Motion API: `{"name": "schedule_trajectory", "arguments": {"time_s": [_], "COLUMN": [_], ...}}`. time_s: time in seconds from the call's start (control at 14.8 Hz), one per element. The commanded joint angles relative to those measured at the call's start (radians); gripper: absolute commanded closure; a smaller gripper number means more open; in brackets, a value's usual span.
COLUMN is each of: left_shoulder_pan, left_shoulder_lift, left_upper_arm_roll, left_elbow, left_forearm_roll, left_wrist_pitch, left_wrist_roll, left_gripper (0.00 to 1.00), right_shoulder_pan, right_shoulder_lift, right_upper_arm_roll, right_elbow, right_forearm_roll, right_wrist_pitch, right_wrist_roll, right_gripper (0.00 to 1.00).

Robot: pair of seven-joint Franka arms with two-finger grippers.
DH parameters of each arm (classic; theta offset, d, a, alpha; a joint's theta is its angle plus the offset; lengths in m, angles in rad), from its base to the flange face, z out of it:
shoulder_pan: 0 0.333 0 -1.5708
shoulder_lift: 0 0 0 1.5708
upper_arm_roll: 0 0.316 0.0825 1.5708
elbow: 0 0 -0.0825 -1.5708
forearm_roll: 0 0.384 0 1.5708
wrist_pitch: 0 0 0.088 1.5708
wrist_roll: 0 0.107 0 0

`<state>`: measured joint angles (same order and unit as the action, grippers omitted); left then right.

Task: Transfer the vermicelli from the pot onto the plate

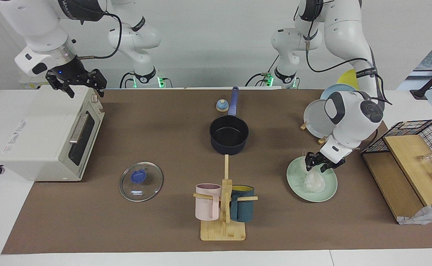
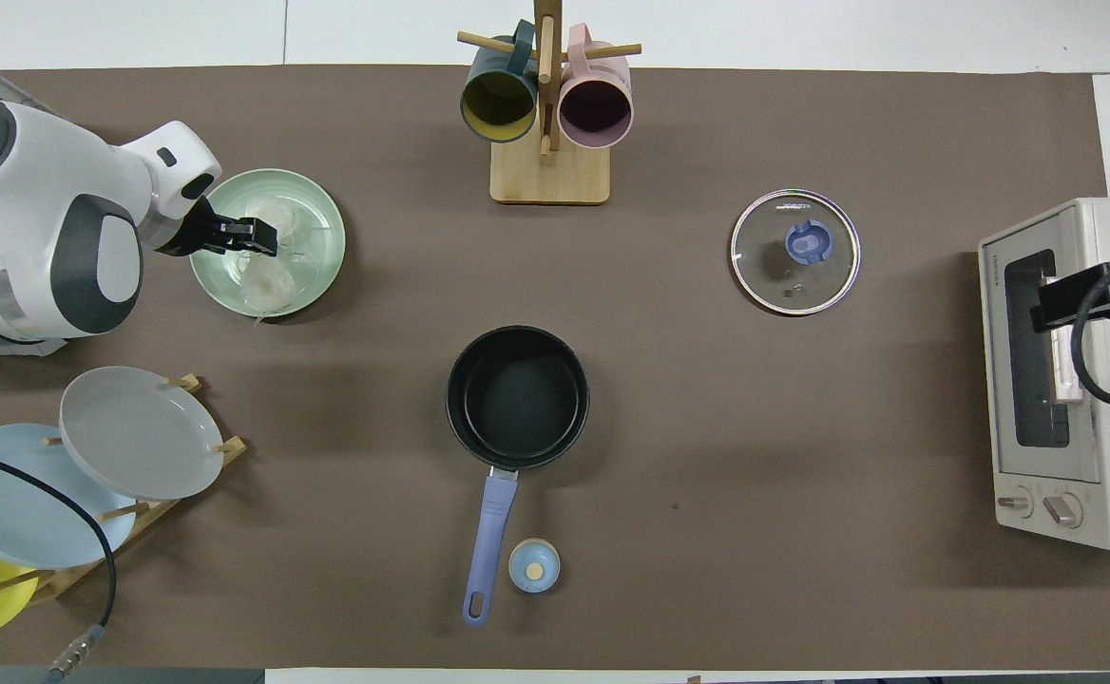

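The vermicelli (image 1: 315, 181) is a whitish clump lying on the mint-green plate (image 1: 330, 186) toward the left arm's end of the table. It rises to a peak right under my left gripper (image 1: 317, 165), which hangs low over the plate. From overhead the left gripper (image 2: 265, 237) covers the middle of the plate (image 2: 322, 237), with the vermicelli (image 2: 265, 283) showing beside it. The navy pot (image 1: 229, 135) stands mid-table with its black inside bare and its blue handle pointing toward the robots; it also shows overhead (image 2: 517, 397). My right gripper (image 1: 84, 88) waits open above the toaster oven.
The toaster oven (image 1: 49, 136) is at the right arm's end. A glass lid (image 1: 141, 181) lies beside it. A mug tree (image 1: 225, 207) holds a pink and a teal mug. A plate rack (image 1: 317, 120) and a wire-and-wood shelf (image 1: 415, 147) stand near the mint plate.
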<state>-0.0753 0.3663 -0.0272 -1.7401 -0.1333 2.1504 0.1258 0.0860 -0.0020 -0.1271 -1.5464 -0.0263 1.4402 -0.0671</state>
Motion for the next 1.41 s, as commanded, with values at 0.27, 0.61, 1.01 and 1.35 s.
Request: {"name": "schedule_trajectory", "arguments": {"time_s": [0.27,0.61,1.01,1.35], "left_shoulder_pan": [0.020,0.020,0.008,-0.007], "left_shoulder_lift": [-0.208,-0.377,-0.454,-0.418], "left_upper_arm_roll": [0.038,0.036,0.030,0.026], "left_elbow": [0.123,0.114,0.005,0.091], "left_forearm_roll": [0.023,0.124,0.126,0.126], "left_wrist_pitch": [-0.337,-0.524,-0.543,-0.596], "left_wrist_roll": [-0.162,-0.189,-0.180,-0.181], "left_gripper": [0.00,0.00,0.00,0.00], "right_shoulder_pan": [0.003,0.000,-0.012,-0.100], "right_shoulder_lift": [0.011,0.011,-0.001,-0.010], "right_upper_arm_roll": [0.009,0.009,0.011,0.087], "right_elbow": [0.025,0.022,0.019,0.017], "right_forearm_roll": [0.002,0.002,0.003,0.000], "right_wrist_pitch": [-0.023,-0.027,-0.040,-0.057], "right_wrist_roll": [0.009,0.009,0.009,0.010], "right_gripper": [0.00,0.00,0.00,0.00]}}
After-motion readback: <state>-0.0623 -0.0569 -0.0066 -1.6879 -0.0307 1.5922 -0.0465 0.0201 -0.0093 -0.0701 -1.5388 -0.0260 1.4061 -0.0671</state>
